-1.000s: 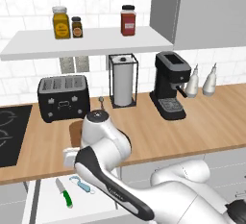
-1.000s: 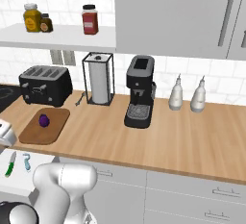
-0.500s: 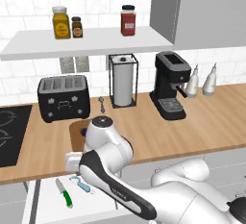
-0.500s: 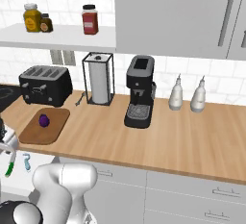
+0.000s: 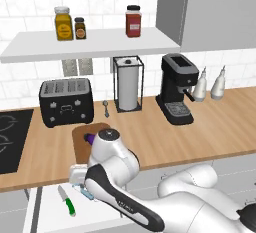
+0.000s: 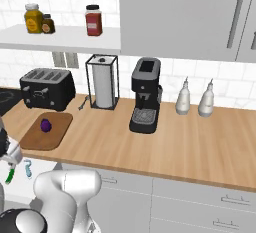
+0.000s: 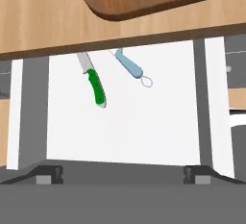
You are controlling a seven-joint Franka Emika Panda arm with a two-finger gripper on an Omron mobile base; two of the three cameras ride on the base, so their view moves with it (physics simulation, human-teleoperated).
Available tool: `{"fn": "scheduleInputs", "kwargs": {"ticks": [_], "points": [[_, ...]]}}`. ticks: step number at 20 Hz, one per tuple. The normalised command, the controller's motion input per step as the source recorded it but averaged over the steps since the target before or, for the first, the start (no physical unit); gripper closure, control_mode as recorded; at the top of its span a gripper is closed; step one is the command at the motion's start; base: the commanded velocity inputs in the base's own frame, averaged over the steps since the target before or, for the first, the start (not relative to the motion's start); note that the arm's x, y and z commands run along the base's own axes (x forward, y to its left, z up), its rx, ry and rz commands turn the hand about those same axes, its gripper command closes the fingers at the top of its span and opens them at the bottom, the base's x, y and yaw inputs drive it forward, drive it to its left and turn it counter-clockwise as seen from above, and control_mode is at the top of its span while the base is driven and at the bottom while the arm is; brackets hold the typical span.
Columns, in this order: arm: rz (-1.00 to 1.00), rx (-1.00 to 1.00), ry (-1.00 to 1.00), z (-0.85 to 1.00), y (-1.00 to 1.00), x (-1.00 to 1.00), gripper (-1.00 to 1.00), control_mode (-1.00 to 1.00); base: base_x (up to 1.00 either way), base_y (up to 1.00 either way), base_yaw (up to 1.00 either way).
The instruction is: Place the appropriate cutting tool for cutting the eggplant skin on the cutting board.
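The light-blue peeler (image 7: 130, 67) lies in an open white drawer (image 7: 125, 127) below the counter edge, its head tucked under the edge. Beside it lies a green-handled knife (image 7: 94, 86). My gripper (image 7: 122, 174) hangs above the drawer, open and empty, its fingertips (image 7: 49, 173) wide apart. From the left base the gripper (image 5: 79, 177) sits just above the peeler (image 5: 85, 193), in front of the counter. The brown cutting board (image 5: 80, 139) lies on the counter behind it, with the dark purple eggplant (image 5: 90, 138) on it. From the right base the eggplant (image 6: 45, 125) rests on the board (image 6: 50, 136).
A black toaster (image 5: 66, 102), a paper-towel stand (image 5: 128, 84) and a coffee machine (image 5: 176, 94) line the back of the counter. Two white bottles (image 5: 210, 83) stand to the right. A shelf (image 5: 85, 42) with jars hangs above. A stovetop (image 5: 11, 139) lies on the left.
My hand has sunk a little lower in front of the counter, toward the open drawer. The peeler, knife, eggplant and board have not moved.
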Motion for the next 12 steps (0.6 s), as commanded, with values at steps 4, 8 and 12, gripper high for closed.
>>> {"fn": "scheduleInputs", "kwargs": {"ticks": [4,8,12], "points": [[0.00,0.00,0.00,-0.14,0.05,0.00,-1.00,-1.00,0.00,0.00,0.00],[-0.01,0.00,0.00,-0.17,0.03,0.00,-1.00,-1.00,0.00,0.00,0.00],[0.00,0.00,0.00,-0.15,0.01,0.00,-1.00,-1.00,0.00,0.00,0.00]]}}
